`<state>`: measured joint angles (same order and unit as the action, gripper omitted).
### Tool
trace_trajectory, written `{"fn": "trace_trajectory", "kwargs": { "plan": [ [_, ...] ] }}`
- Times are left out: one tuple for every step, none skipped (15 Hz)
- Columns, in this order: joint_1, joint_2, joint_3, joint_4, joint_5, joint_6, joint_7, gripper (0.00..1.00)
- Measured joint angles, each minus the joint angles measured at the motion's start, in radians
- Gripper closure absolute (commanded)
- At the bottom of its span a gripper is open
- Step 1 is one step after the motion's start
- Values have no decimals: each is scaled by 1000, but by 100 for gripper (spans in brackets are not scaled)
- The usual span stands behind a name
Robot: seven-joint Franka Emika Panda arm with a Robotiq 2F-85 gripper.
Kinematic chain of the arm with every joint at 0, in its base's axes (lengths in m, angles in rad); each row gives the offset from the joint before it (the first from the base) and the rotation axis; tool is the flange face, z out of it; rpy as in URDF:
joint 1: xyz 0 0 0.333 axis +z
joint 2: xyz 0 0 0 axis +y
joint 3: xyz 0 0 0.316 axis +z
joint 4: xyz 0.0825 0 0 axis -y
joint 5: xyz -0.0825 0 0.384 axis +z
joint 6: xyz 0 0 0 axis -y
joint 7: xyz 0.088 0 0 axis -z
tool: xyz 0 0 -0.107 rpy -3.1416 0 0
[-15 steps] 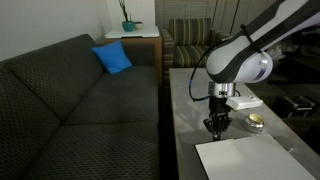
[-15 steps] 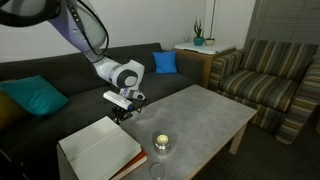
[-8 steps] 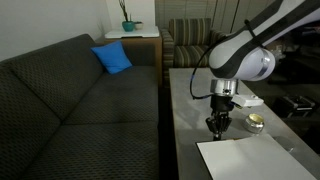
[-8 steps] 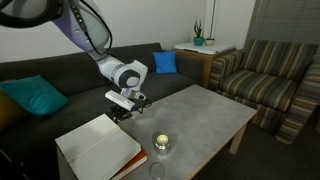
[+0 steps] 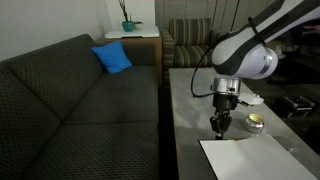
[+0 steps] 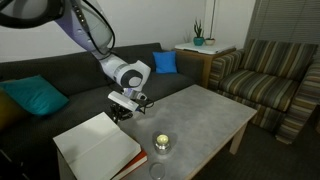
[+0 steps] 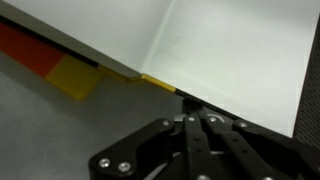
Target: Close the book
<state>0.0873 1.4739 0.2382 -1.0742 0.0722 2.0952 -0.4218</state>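
Note:
The book [image 6: 95, 150] lies open on the grey table [image 6: 210, 110], its plain white pages up; in the other exterior view the book [image 5: 255, 158] fills the table's near end. The wrist view shows the white page [image 7: 230, 50] close up, with a yellow and red piece of cover [image 7: 70, 72] sticking out from under it. My gripper [image 7: 190, 103] is shut, and its joined fingertips touch the edge of the page, slightly under it. In both exterior views the gripper [image 5: 219, 130] [image 6: 118, 116] points down at the book's edge on the armchair side.
A small round gold-coloured tin [image 6: 160, 143] [image 5: 254, 122] stands on the table beside the book. A dark sofa [image 5: 80, 110] with a blue cushion [image 5: 113, 57] runs along the table's side. A striped armchair [image 6: 270, 80] stands beyond the table's far end.
The gripper has slid a little sideways along the table, still shut. The book's edge has shifted slightly with it.

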Motion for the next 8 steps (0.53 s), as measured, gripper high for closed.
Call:
{"fn": "trace_trajectory", "kwargs": {
  "plan": [
    [-4, 0, 1, 0, 0, -6, -26, 100],
    [-8, 0, 3, 0, 0, -13, -51, 100],
    [-12, 0, 5, 0, 0, -19, -75, 100],
    [-17, 0, 6, 0, 0, -23, -98, 100],
    [-21, 0, 8, 0, 0, -26, -121, 100],
    [-26, 0, 10, -1, 0, -28, -142, 100],
    [-30, 0, 12, -1, 0, -30, -163, 100],
    [-34, 0, 13, -2, 0, -32, -184, 100]
  ]
}}
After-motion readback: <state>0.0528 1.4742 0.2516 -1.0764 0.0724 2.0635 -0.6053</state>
